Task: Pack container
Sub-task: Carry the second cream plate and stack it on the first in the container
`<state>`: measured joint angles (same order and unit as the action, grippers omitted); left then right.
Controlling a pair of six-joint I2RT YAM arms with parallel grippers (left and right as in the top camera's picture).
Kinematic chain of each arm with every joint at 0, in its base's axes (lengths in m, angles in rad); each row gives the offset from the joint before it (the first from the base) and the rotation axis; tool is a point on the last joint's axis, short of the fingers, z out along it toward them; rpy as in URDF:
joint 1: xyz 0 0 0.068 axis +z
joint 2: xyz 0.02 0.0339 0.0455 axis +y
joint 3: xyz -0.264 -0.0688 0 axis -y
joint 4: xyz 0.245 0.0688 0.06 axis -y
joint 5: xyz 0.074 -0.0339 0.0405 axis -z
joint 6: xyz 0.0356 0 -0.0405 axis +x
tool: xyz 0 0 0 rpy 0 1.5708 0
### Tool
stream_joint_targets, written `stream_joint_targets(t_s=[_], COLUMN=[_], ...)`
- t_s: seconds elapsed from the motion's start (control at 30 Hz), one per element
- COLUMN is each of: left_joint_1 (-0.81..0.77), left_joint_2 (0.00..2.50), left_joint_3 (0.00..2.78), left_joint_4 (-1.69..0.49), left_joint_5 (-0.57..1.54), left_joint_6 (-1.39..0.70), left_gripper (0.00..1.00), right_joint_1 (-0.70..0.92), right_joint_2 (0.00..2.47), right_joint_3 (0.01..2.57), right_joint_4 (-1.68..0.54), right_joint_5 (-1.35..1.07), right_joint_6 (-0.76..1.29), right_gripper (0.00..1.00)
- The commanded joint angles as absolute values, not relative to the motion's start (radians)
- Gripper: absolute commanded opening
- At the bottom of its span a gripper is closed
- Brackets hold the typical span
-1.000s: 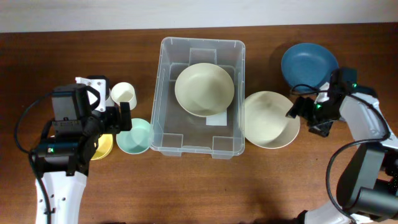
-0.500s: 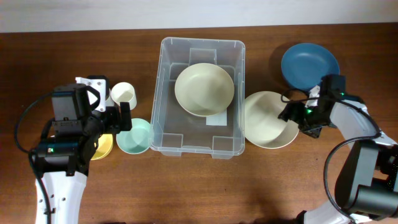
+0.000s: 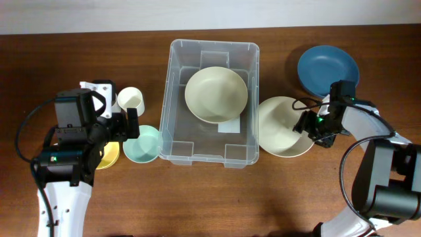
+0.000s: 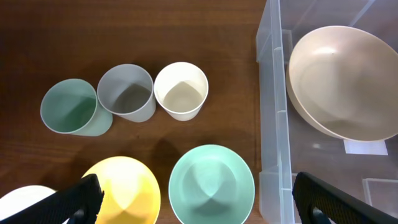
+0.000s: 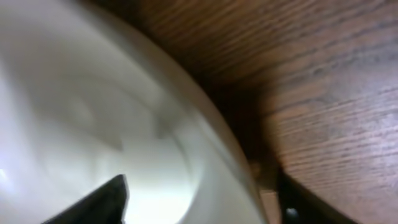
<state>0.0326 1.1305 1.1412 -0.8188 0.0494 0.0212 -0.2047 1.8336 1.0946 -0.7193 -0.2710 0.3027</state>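
Right pincer (image 3: pixel 308 125), spread wide, straddles the cream bowl (image 3: pixel 279 128) rim; wrist view blurred, fingertips cropped.

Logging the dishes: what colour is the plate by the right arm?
The plate is blue, best seen overhead.

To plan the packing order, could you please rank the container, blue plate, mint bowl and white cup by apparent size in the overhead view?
1. container
2. blue plate
3. mint bowl
4. white cup
The gaps between them are clear, with no near ties.
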Motion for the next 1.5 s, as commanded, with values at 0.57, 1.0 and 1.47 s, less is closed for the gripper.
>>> stream_joint_targets(t_s=[0.57, 1.0, 1.47], left_joint_1=[0.038, 0.038, 0.038], left_joint_2=[1.131, 1.131, 1.131], left_joint_3=[1.159, 1.159, 1.159], left_joint_4=[-0.816, -0.816, -0.816], left_joint_5=[0.057, 0.057, 0.057], left_joint_6=[0.015, 0.015, 0.015], left_gripper=[1.00, 1.00, 1.00], right_joint_1=[-0.208, -0.276, -0.261], right_joint_2=[1.846, 1.812, 1.401], right_joint_3=[1.085, 1.092, 1.415], right_joint_4=[-0.714, -0.732, -0.898], right_joint_5=[-0.250, -0.250, -0.174], right_joint_6=[0.310, 0.292, 0.289], right_gripper=[0.08, 0.04, 0.04])
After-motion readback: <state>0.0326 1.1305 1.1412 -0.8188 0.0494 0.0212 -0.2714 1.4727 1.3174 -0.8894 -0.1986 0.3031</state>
